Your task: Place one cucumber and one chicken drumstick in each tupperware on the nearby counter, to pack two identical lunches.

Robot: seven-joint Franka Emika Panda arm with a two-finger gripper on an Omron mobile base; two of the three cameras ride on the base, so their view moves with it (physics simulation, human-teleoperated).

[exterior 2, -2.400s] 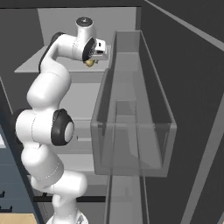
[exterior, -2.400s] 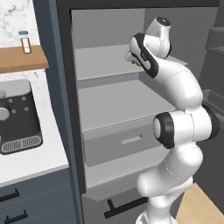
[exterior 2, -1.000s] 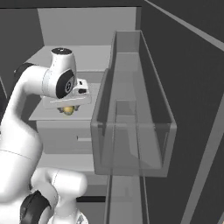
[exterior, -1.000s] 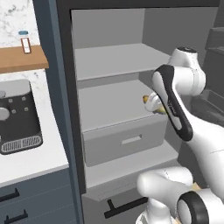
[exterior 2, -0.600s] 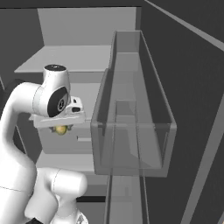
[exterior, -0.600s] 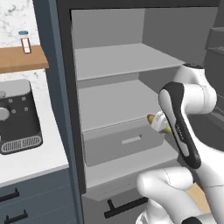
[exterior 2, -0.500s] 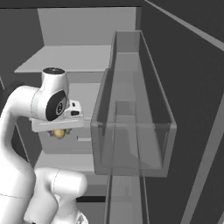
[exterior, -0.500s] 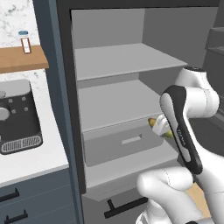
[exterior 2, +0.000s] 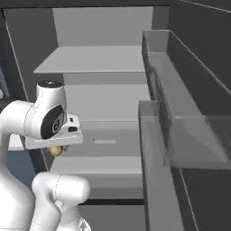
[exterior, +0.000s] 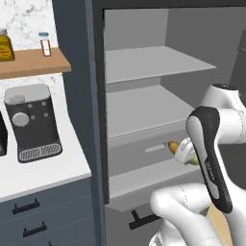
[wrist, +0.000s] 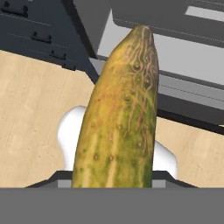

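No readable text, brand, number or sign is showing anywhere; the amber jar and the small white bottle sitting on the wooden shelf are carrying labels too small and blurred to read; the coffee machine is showing no legible marking; the cucumber is bearing only skin mottling.

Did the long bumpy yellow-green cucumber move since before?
Yes. The cucumber, held in the gripper, came down from beside the upper grey shelf to in front of the drawer.
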